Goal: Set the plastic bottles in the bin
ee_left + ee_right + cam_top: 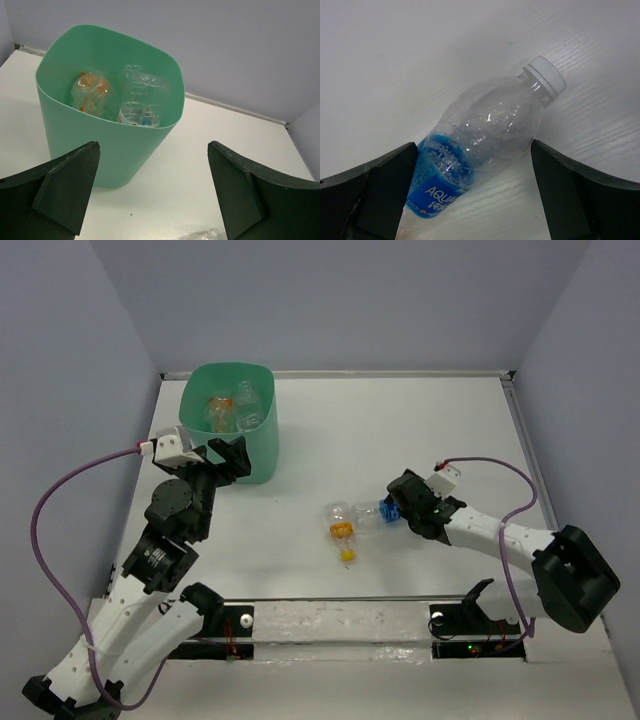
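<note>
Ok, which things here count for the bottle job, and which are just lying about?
For the job:
- bin
- orange bottle and clear bottle, both inside the bin
- blue-label bottle, on the table
- orange-label bottle, next to the blue-label one

Just there:
- purple cables
- mounting rail

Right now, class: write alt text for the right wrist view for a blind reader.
A clear plastic bottle with a blue label and white cap lies on its side on the white table, cap toward the upper right. The right gripper, open, has its dark fingers flanking the labelled end.
</note>
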You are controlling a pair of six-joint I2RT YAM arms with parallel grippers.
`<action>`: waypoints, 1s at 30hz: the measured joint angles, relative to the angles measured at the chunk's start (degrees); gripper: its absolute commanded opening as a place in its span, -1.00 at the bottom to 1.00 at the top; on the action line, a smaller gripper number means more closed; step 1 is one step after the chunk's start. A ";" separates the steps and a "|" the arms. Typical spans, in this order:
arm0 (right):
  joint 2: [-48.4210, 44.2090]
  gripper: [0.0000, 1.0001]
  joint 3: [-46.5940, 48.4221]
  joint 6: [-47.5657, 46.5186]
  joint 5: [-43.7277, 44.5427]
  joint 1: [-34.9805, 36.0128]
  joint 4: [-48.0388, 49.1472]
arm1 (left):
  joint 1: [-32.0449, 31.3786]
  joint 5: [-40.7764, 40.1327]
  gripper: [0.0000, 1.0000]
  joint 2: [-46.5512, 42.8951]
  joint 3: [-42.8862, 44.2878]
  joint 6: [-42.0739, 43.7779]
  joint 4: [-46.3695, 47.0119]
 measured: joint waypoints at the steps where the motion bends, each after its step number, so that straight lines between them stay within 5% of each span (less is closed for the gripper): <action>1: 1.42 0.98 0.28 0.63 -0.07 -0.68 0.63 | 0.00 0.39 0.98 0.24 -0.04 -0.02 -0.11; 11: 10.58 0.73 2.03 3.67 -0.66 -6.99 5.95 | 0.00 3.08 0.98 -0.96 -1.38 0.42 -0.44; 16: 14.51 0.16 4.31 3.89 1.01 -7.87 6.99 | 0.00 3.19 0.98 -3.43 -1.53 0.48 -0.37; 20: 13.55 0.02 4.59 2.12 3.19 -7.98 7.39 | 0.00 3.10 0.98 -4.39 -1.53 0.59 -0.39; 30: -1.14 -0.06 14.08 -26.51 5.77 -2.47 21.79 | 0.00 1.49 0.98 -8.04 -1.53 0.66 -0.42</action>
